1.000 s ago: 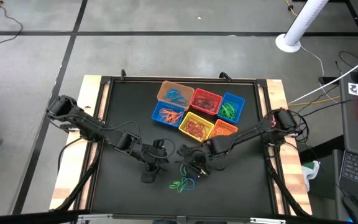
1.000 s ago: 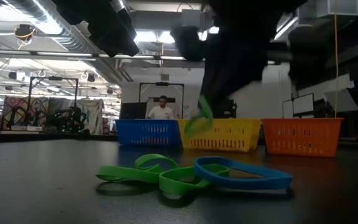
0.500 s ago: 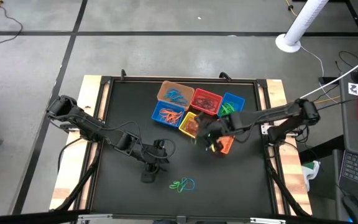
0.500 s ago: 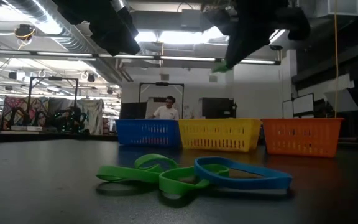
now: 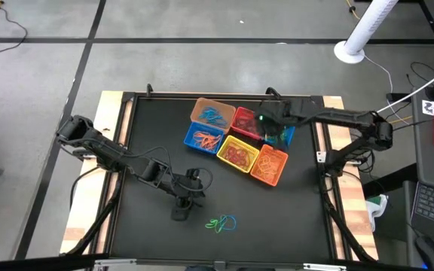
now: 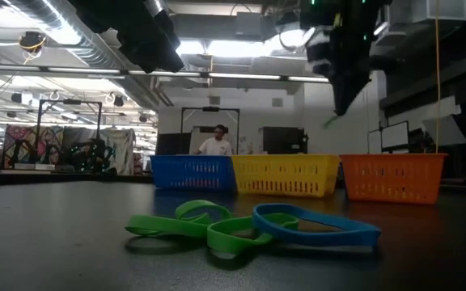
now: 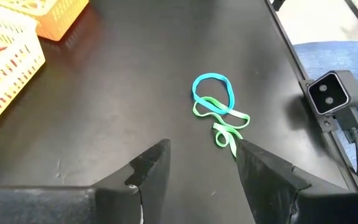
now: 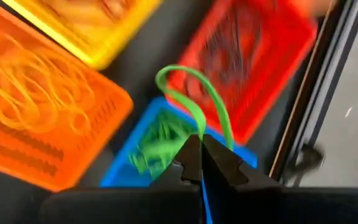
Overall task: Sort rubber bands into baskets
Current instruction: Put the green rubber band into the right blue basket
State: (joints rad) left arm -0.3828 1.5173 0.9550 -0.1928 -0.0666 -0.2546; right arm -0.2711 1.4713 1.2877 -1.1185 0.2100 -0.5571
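Observation:
My right gripper (image 5: 265,120) is shut on a green rubber band (image 8: 191,93) and hangs above the far-right blue basket (image 5: 285,135), which holds green bands (image 8: 157,149). It also shows high up in the low view (image 6: 345,85). My left gripper (image 7: 201,168) is open and empty, low over the table's near middle (image 5: 191,190). A blue band (image 7: 213,93) and green bands (image 7: 225,127) lie tangled flat on the table just ahead of it (image 5: 221,223). The red (image 5: 249,123), tan-orange (image 5: 212,113), second blue (image 5: 203,138), yellow (image 5: 238,153) and orange (image 5: 270,164) baskets stand clustered. My right gripper pinches the green band between its two fingertips at one spot on the loop (image 8: 201,132). The fingers point down from above. The band is lifted clear of the table and the baskets, and its free loop (image 8: 179,78) curls out beyond the fingertips.
The table's raised side rails (image 5: 319,150) run close to the right gripper. A small camera block (image 7: 331,96) sits at the table's near edge. A person (image 6: 213,141) stands far off in the room behind. Bare black tabletop (image 5: 157,143) lies left of the baskets.
My right gripper has risen from the table's near middle and gone toward the far right, over the yellow and orange baskets, to above the far-right blue basket, carrying the green band lifted clear. The tangled bands on the table have stayed in place.

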